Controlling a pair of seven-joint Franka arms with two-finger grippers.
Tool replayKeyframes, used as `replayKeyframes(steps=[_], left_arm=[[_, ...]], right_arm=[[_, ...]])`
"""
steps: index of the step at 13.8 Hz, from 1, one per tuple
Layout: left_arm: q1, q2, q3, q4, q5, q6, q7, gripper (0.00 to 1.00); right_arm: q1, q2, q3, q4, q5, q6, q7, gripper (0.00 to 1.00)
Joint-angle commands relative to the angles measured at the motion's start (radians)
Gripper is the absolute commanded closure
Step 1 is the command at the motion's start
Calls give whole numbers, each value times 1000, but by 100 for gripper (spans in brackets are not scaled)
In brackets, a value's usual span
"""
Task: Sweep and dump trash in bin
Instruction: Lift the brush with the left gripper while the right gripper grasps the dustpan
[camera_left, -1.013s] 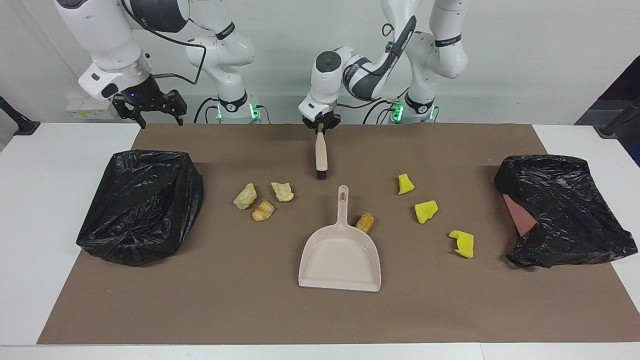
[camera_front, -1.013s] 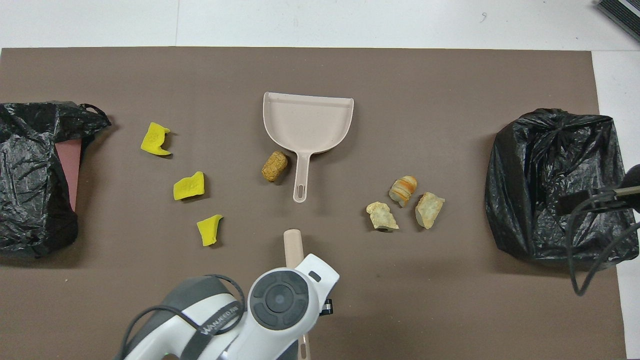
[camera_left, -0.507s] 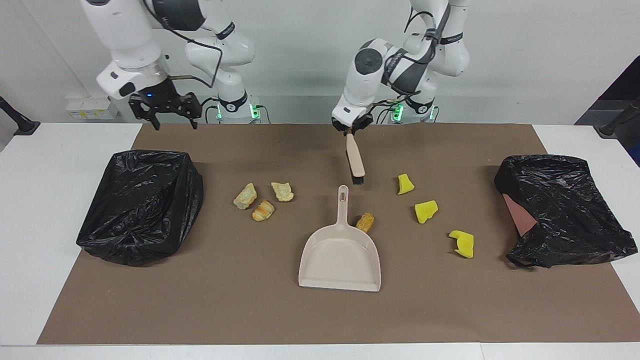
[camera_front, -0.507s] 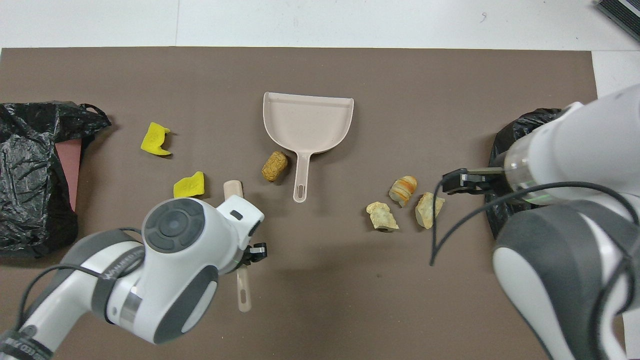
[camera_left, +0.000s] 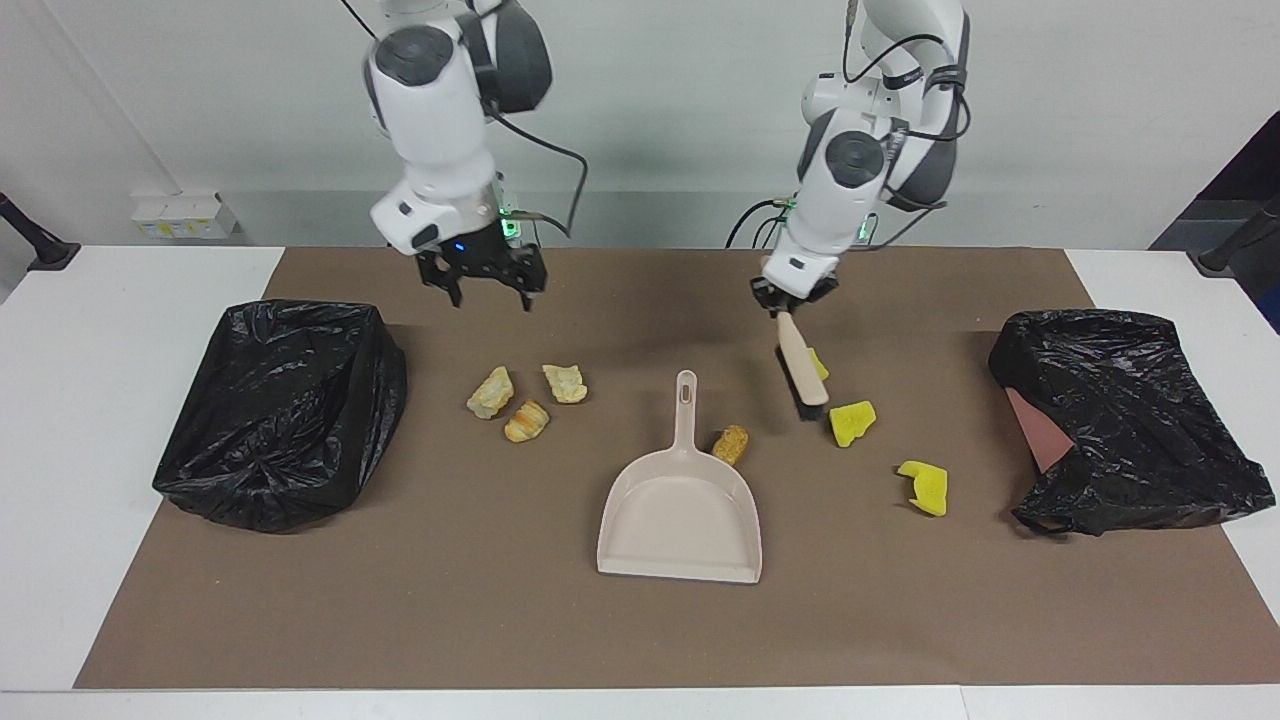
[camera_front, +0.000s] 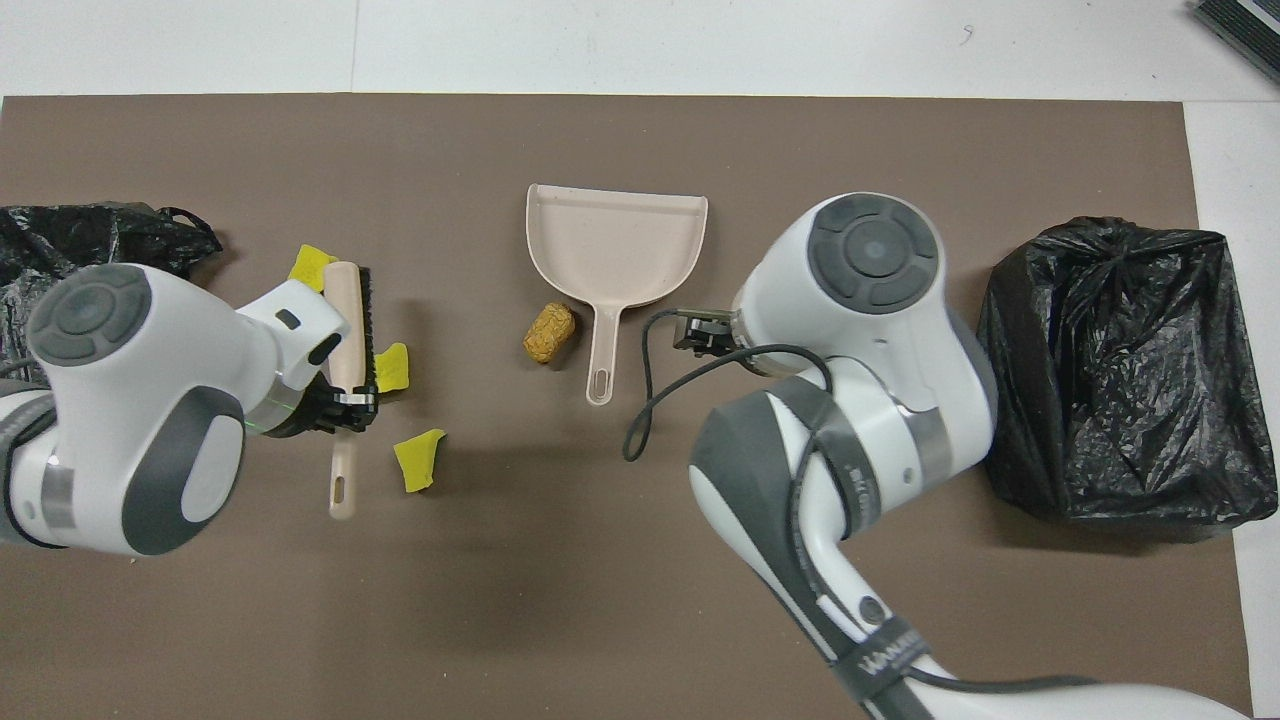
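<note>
A white desk (camera_left: 90, 400) carries a large brown mat (camera_left: 500, 600), seen here from the camera that faces the robots and read across from one end to the other.

At the right arm's end sits a bin lined with a crumpled black plastic bag (camera_left: 285, 410). Beside it, toward the middle, three tan bread-like lumps (camera_left: 527, 400) lie in a tight cluster. The right gripper (camera_left: 484, 290) hangs in the air over the mat just on the robots' side of that cluster, its fingers spread wide and holding nothing.

In the middle lies a beige plastic dustpan (camera_left: 680, 510), its handle pointing toward the robots. A fourth golden-brown bread lump (camera_left: 731, 443) rests against the pan where handle meets scoop.

Next comes the left gripper (camera_left: 790, 303), its fingers clamped on the handle of a beige hand brush with black bristles (camera_left: 803, 373). The brush slants down, and its bristled end hangs in the air well above the mat and the sponge pieces. One bright yellow sponge chunk (camera_left: 820, 366) peeks out beside the brush, a second yellow chunk (camera_left: 852, 422) lies just beside the bristles, and a third yellow chunk (camera_left: 925, 487) lies farther from the robots.

At the left arm's end rests a second black-bagged bin (camera_left: 1130, 420), with a reddish panel (camera_left: 1040, 430) showing at its mouth.
</note>
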Motion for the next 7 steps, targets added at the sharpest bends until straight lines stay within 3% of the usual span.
replayKeyframes(steps=[1,3,7], left_arm=[[107,40,-14,41,31,41,126,100],[160,74,-14,79,41,43,220,100],[235,192,-14,186,75,63,346,100]], right_arm=[[57,175,-6,184,25,29,88,0],[97,254,-6,231,24,93,128,0],[128,303,-6,225,2,179,91,0]])
